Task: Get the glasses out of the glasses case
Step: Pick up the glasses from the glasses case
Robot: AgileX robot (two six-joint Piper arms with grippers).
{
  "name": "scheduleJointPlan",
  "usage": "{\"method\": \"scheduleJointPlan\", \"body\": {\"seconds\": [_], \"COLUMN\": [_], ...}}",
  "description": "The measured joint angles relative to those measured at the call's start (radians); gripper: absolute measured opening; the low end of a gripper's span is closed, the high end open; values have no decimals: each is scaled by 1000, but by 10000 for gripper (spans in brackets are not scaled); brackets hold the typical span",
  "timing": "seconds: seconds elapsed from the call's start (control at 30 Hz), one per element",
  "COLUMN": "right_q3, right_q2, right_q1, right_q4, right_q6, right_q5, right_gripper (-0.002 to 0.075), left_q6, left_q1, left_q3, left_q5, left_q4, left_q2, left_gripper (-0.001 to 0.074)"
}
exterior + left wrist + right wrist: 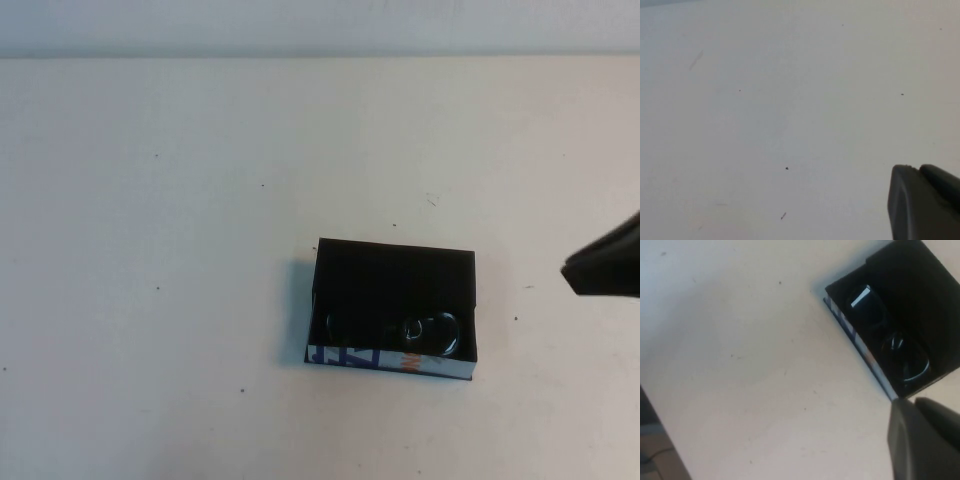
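The case (pixel 395 308) lies open on the white tabletop (pixel 160 200), a little right of centre and toward the near side. It is a shallow black box, set almost square to the tabletop's edges. Its near wall is white with blue and orange letters. The glasses (pixel 420 330) lie inside it, against that near wall, along most of its length; one lens catches the light. In the right wrist view the glasses (pixel 890 340) run along the printed wall of the case (pixel 920 285), and the black floor beyond them is bare.

The right pincer (pixel 606 265) hangs at the right edge of the high view, to the right of the case and well apart from it, with bare tabletop between the two. Only a dark tip of it shows there and in its own wrist view (pixel 922 440), so I cannot tell whether its fingers are apart or together. It holds nothing that can be seen.

The left pincer (pixel 925 202) shows only in its own wrist view, as a dark tip over bare speckled tabletop (pixel 765 110); whether its fingers are apart or together I cannot tell.

There is open tabletop on all four sides of the case, widest to the left and on the far side. The tabletop's far edge meets a pale wall (pixel 320 25).
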Motion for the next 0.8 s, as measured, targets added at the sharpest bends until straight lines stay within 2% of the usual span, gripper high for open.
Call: {"method": "scheduleJointPlan", "body": {"seconds": [0.27,0.53,0.67,0.8], "right_q3": [-191,-258,-262,-262], "right_q2": [285,518,618,681], "right_q1": [179,305,386,454], "right_q4": [-224,-341,-422,-547], "right_q6": [-35,-50,-83,-86], "right_q5": [4,2,-4,-71], "right_gripper": [-18,-1,87,267], "left_q6": [0,0,0,0], "left_q1": [0,0,0,0], "left_q3": [0,0,0,0], "left_q5": [0,0,0,0], "left_q4": [0,0,0,0], "left_q2": [0,0,0,0], "left_gripper": [-4,-4,-4,-4]}}
